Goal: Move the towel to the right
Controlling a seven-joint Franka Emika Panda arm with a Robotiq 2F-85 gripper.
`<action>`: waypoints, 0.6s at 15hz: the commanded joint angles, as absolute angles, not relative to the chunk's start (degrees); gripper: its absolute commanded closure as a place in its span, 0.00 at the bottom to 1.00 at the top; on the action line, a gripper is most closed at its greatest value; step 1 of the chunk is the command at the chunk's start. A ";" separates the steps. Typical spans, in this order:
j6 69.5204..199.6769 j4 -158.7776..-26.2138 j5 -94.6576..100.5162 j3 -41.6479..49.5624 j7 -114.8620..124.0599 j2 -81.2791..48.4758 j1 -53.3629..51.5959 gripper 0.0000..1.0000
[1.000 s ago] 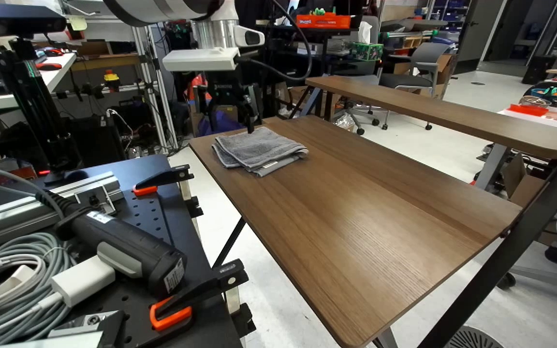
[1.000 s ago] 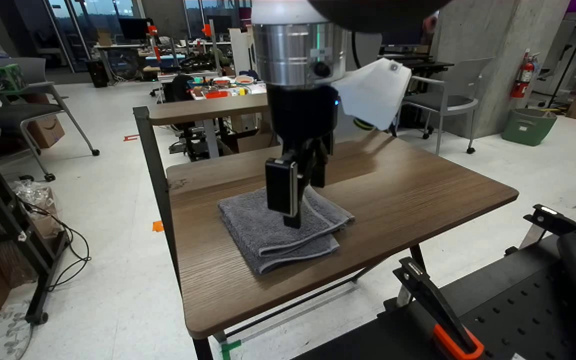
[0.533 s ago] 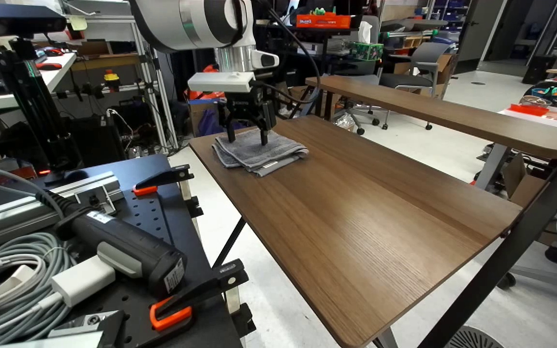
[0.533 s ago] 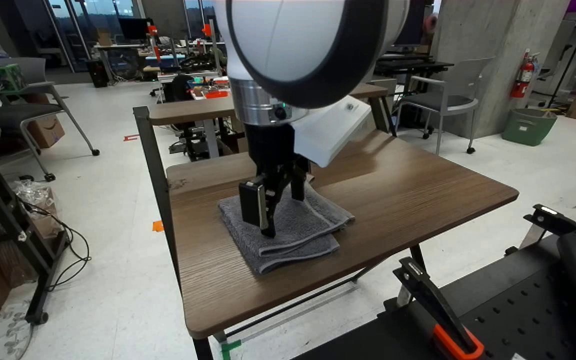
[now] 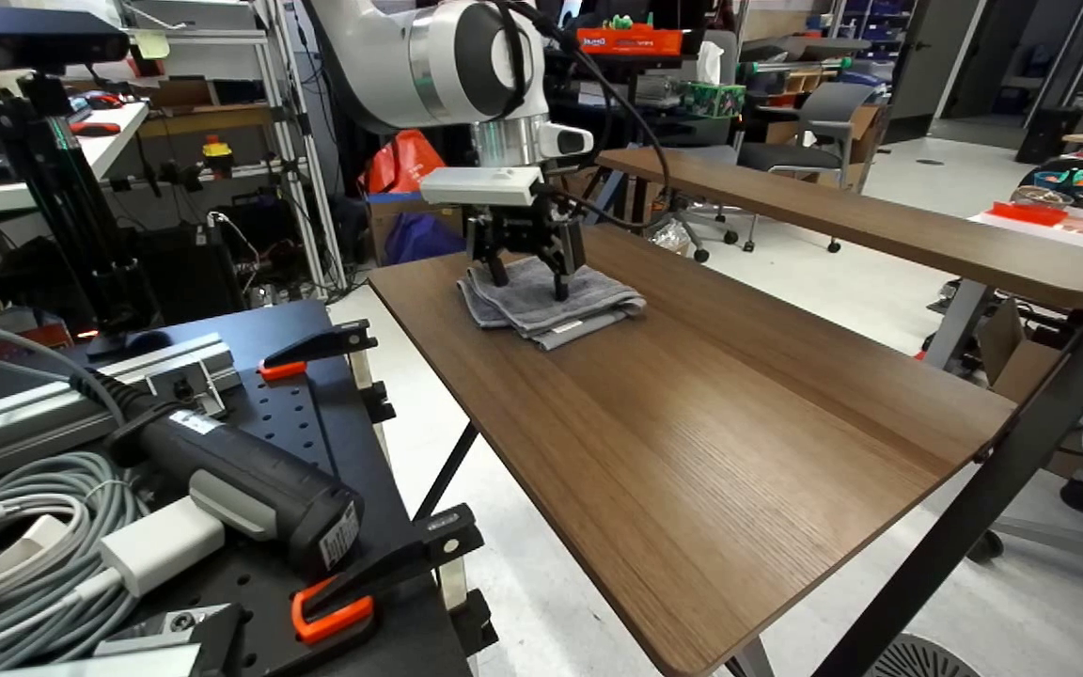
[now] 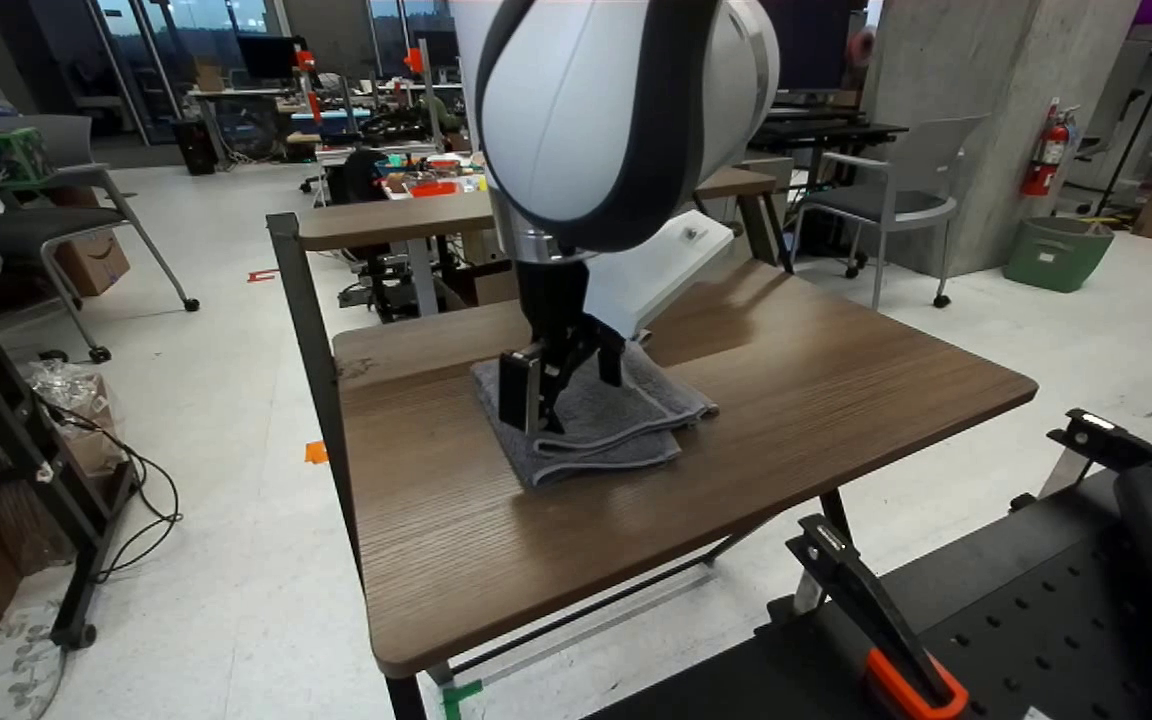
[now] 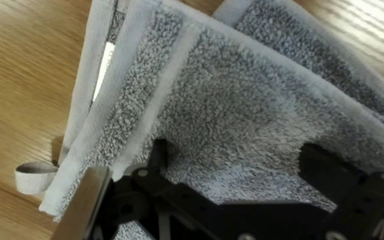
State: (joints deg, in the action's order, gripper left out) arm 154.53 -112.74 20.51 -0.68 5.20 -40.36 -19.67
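Shifted rightward in both exterior views since a moment earlier, the towel (image 5: 541, 313) lay folded on the wood-grain table (image 5: 739, 451), a cloth loop (image 7: 33, 184) at its edge and its white tag (image 7: 103, 71) lettered but unreadable, under the gripper (image 5: 531, 287), whose fingers (image 7: 325, 170) stood apart, tips on nubby, pale-striped pile.

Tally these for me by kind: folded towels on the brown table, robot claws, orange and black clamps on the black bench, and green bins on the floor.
Folded towel: 1
Robot claw: 1
Orange and black clamps: 2
Green bin: 1
Total: 5
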 commanded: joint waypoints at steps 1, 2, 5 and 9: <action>152.37 -108.60 17.36 1.18 5.23 -42.97 -16.76 0.00; 152.04 -108.06 16.23 1.51 4.85 -43.21 -15.24 0.00; 151.59 -106.67 13.72 3.35 5.16 -44.25 -11.39 0.00; 148.83 -104.37 8.76 2.98 3.34 -45.08 -4.20 0.00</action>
State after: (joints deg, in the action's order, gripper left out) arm 151.42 -107.54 12.16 3.67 4.92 -42.90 -8.21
